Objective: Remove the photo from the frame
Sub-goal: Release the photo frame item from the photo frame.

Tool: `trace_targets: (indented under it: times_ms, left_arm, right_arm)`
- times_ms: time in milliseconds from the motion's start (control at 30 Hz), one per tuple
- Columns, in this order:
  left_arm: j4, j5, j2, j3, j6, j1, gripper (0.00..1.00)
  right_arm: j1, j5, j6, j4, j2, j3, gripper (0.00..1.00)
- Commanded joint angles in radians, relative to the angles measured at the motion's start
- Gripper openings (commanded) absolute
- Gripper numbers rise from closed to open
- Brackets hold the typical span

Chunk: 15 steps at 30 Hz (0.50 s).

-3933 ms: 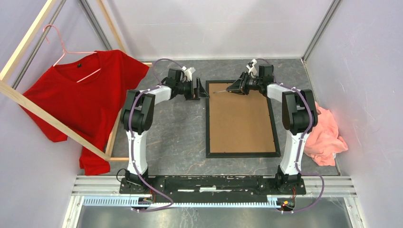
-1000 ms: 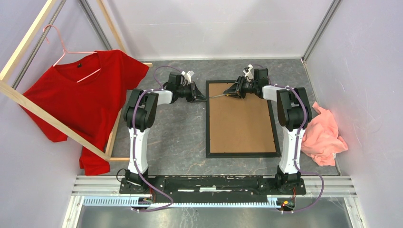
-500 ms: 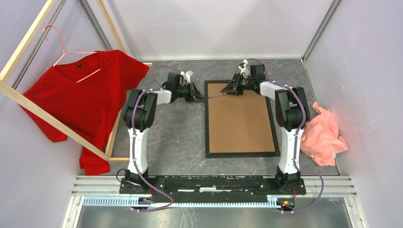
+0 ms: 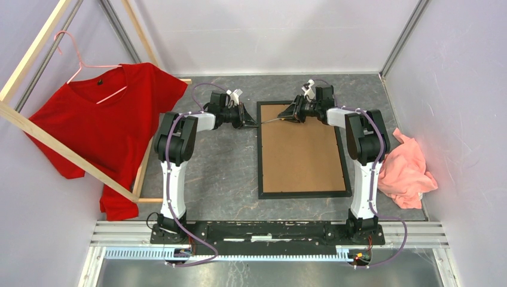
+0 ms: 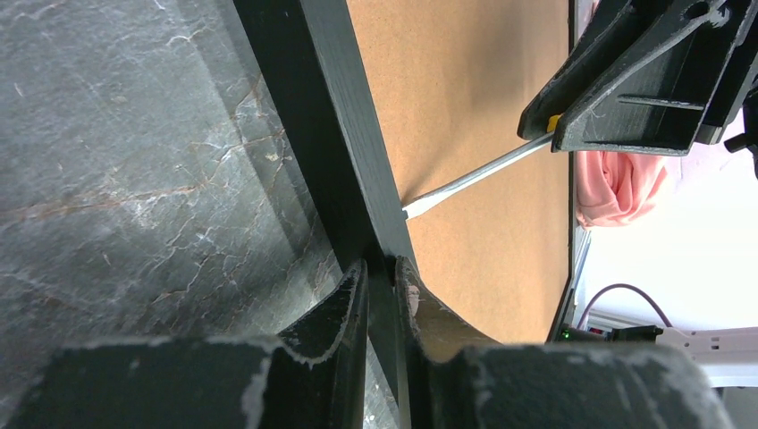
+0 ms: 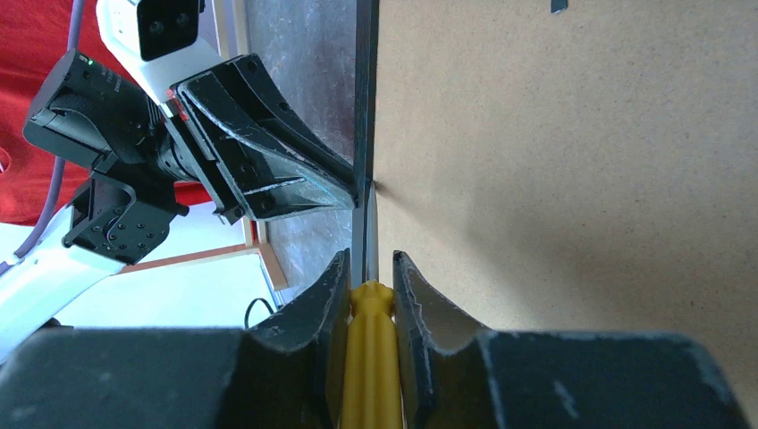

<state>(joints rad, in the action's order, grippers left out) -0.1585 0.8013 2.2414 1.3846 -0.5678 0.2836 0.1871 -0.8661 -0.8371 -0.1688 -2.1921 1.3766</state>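
Left gripper (image 5: 380, 268) pinches the frame (image 5: 304, 98), backing board (image 5: 465, 89) inside; right gripper (image 6: 369, 259) clasps a screwdriver (image 6: 369, 349)

The frame (image 4: 305, 194) is laid flat on the table (image 4: 221, 173), right of centre, with the backing board (image 4: 302, 152) set within it. The left gripper (image 4: 251, 121) is placed at the frame's far left corner, with the left rail between its fingers. The right gripper (image 4: 287, 115) is stationed over the board's far end. The screwdriver (image 4: 274, 121) gripped in it is directed leftward, its tip at the rail's inner edge. A shirt (image 4: 113, 128) is hung on a rack (image 4: 24, 122) at the left. A cloth (image 4: 409, 173) is heaped at the table's right edge.
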Motion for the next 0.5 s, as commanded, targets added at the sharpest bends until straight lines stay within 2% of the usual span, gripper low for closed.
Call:
trace_targets:
  times_ms: [0, 233, 367, 467]
  left_arm:
    - [0.038, -0.069, 0.025, -0.001, -0.001, 0.065, 0.20]
    - [0.050, -0.069, 0.035, 0.006, 0.006, 0.064, 0.20]
    - [0.054, -0.072, 0.037, 0.007, 0.008, 0.064, 0.20]
    - [0.058, -0.079, 0.031, 0.007, 0.009, 0.065, 0.20]
  right_arm:
    - [0.147, -0.114, 0.007, 0.035, -0.040, 0.011, 0.00]
    - [0.176, 0.004, 0.226, 0.293, -0.037, 0.183, 0.00]
    - [0.188, 0.041, 0.250, 0.352, -0.041, 0.246, 0.00]
    - [0.197, 0.066, 0.202, 0.328, -0.009, 0.201, 0.00]
